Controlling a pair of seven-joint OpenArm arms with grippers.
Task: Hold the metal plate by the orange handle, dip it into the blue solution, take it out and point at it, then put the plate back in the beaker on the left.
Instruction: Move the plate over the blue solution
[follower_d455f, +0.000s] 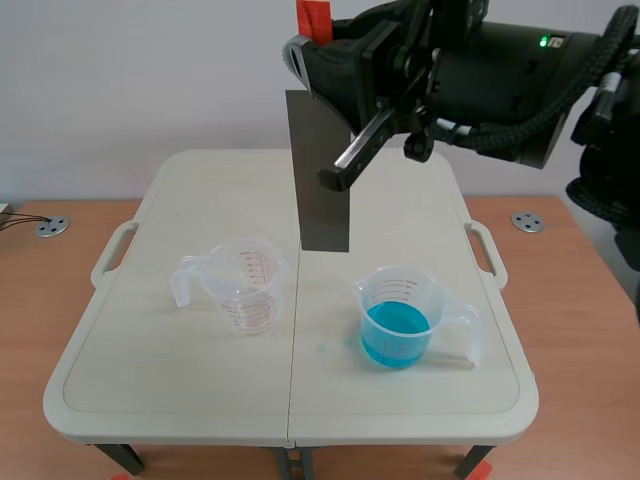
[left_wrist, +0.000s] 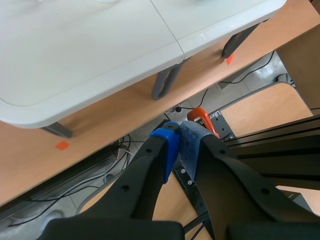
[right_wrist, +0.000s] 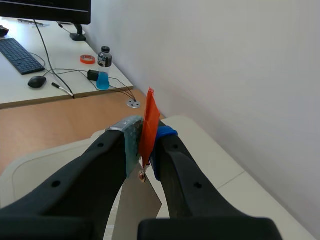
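Observation:
A dark grey metal plate (follower_d455f: 322, 175) hangs upright high over the table, above the gap between the two beakers. My right gripper (follower_d455f: 305, 55), raised across the top of the scene view, is shut on the plate's orange handle (follower_d455f: 312, 14). In the right wrist view the handle (right_wrist: 148, 125) is pressed between the pads and the plate (right_wrist: 136, 210) drops below them. The beaker of blue solution (follower_d455f: 400, 318) stands to the right and the empty clear beaker (follower_d455f: 245, 285) to the left. My left gripper (left_wrist: 180, 142) is shut on nothing, low off the table's front edge; the scene view does not show it.
The beakers stand on a white folding table (follower_d455f: 160, 380) set on a wooden surface. Its front edge (left_wrist: 75, 95) and legs show ahead of the left gripper, with cables on the floor and an orange clamp (left_wrist: 202, 117) on a black metal bracket. A desk with keyboard and bottle lies beyond.

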